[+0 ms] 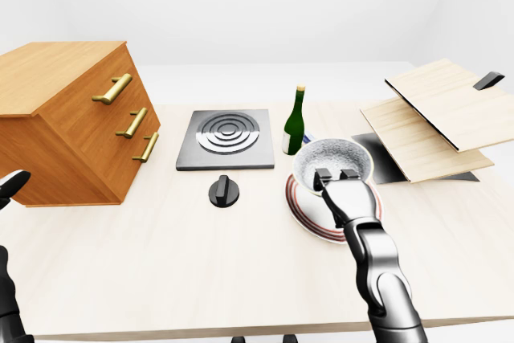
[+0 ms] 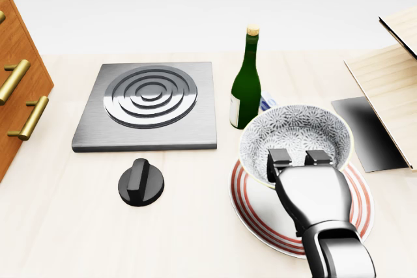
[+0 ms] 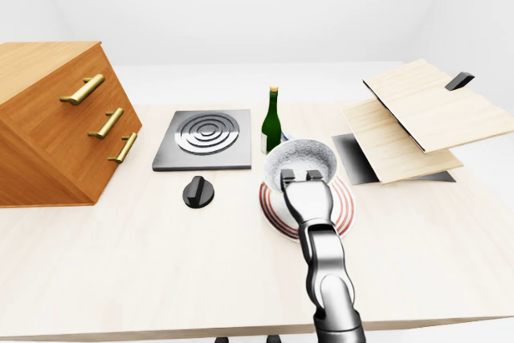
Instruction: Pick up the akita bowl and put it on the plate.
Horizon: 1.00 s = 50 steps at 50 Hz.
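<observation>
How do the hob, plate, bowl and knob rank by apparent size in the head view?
Largest: hob and plate, about equal in span; the plate is nearer and partly covered, so I won't rank them.
Next: bowl.
Smallest: knob.

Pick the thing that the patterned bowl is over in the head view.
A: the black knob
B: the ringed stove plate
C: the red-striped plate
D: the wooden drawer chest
C: the bowl, gripped at its near rim by the right hand, is over the red-striped plate, whose rings show below it.
</observation>
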Motion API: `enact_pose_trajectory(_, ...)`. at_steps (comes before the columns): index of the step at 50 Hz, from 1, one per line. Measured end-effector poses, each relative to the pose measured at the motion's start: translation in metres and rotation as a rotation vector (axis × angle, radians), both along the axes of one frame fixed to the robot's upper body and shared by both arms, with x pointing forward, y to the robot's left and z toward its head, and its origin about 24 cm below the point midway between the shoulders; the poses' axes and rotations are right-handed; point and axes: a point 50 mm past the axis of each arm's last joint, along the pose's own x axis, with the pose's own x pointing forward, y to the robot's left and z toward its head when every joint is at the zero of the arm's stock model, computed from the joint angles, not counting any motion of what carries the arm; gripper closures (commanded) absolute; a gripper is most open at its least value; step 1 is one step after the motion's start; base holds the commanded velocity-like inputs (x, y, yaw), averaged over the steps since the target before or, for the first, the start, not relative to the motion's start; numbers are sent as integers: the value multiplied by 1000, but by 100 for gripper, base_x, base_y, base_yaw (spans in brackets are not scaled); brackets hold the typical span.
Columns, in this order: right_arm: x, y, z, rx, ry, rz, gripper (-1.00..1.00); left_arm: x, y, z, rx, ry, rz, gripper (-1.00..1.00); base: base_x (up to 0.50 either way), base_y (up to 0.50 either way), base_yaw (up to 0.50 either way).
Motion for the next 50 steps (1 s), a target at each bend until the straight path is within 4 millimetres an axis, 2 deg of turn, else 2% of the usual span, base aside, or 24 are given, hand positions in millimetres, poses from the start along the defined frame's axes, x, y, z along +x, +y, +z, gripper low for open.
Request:
enact_pose_trajectory(21,10,-13,-8,4,-3,-30,100,0,0,0,0,3,1,-100,0,0,0)
enact_pose_trajectory(50,19,-20,-30,13,27,-37,100,0,0,1,2,-1,2,-100,0,0,0)
